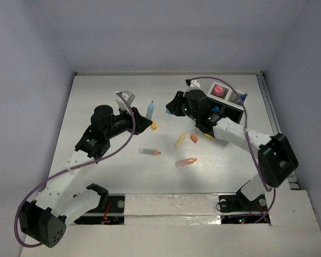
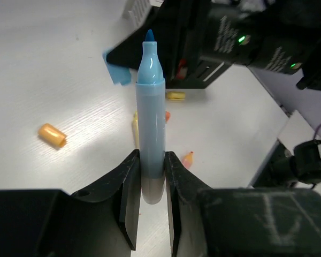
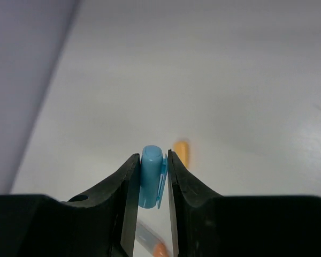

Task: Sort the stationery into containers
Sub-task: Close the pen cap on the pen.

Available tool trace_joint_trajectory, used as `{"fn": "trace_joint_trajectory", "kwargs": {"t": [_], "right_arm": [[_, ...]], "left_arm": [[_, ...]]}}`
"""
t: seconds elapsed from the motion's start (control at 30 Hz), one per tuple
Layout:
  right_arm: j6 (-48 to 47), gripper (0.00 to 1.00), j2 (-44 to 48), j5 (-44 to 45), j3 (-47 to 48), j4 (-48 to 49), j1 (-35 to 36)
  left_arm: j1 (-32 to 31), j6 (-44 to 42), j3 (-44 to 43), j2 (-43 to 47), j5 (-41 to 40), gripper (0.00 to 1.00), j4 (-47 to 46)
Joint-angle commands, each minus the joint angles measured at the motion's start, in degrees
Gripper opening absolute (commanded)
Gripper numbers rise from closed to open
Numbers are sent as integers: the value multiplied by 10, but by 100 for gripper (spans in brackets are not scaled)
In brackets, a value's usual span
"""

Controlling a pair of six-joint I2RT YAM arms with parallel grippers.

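Observation:
My left gripper (image 2: 151, 160) is shut on the lower barrel of an uncapped light-blue marker (image 2: 151, 107), whose tip points away from it. From above, the marker (image 1: 150, 110) sits just past that gripper (image 1: 145, 122). My right gripper (image 3: 151, 161) is shut on a light-blue cap (image 3: 151, 176). From above, it (image 1: 170, 110) hangs just right of the marker tip. The black divided box (image 1: 231, 108) stands behind the right arm, and a pink round piece (image 1: 219, 90) lies in it. An orange cap (image 1: 154, 126), a yellow stick (image 1: 179, 141) and a clear orange-tipped pen (image 1: 148, 152) lie on the table.
An orange pen (image 1: 186, 161), a small orange block (image 1: 193, 138) and a yellow piece (image 1: 208, 136) lie mid-table. The right arm's body (image 2: 246, 37) is close ahead of the marker in the left wrist view. White walls enclose the table.

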State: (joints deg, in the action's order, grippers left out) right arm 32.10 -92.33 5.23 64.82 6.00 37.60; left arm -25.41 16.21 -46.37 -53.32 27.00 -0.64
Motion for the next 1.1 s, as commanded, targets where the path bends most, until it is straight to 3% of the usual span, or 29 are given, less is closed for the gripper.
{"fn": "trace_joint_trajectory", "kwargs": {"t": [0.0,0.27,0.4,1.07], "right_arm": [[-14,0,72,-42,-28,145,5],[5,0,177,-95,-73,288,5],[28,0,179,-121,-71,322,5],[108,0,159,-153,-101,439,5]], "left_arm": [[-2,36,1,-9,86,0,-64],[-2,160,5,-28,192,0,-201],[-2,208,11,-53,215,0,-281],[4,278,44,-57,257,0,-391]]}}
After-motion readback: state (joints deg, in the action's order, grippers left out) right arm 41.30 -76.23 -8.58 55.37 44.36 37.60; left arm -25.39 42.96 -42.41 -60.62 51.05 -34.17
